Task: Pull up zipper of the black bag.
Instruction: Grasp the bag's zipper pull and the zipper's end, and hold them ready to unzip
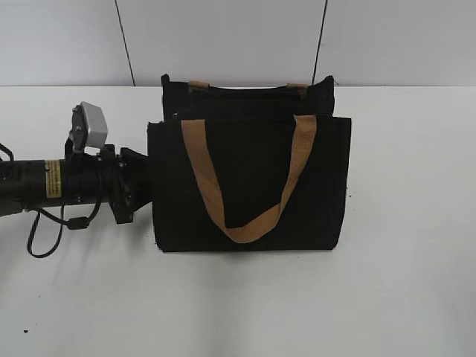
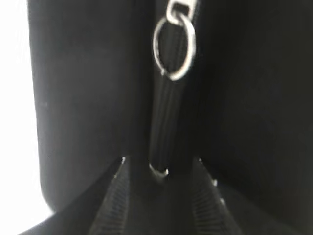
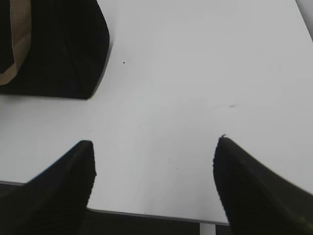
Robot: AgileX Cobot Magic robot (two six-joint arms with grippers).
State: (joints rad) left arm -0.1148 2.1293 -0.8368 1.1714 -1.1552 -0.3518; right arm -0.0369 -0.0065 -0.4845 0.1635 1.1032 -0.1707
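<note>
The black bag (image 1: 249, 182) stands upright on the white table, its tan handle (image 1: 253, 223) hanging down the front. My left gripper (image 1: 141, 182) is pressed against the bag's left side. In the left wrist view its two fingers (image 2: 160, 164) are apart, straddling the near end of the black zip track (image 2: 166, 117). The zipper's silver ring pull (image 2: 174, 46) hangs further along the track, beyond the fingertips. My right gripper (image 3: 154, 142) is open and empty over bare table, with a corner of the bag (image 3: 58, 49) at the upper left of its view. It is outside the exterior view.
The white table (image 1: 401, 282) spreads around the bag. Its near edge shows under the right gripper (image 3: 146, 215). A grey panelled wall (image 1: 223, 37) stands behind the table.
</note>
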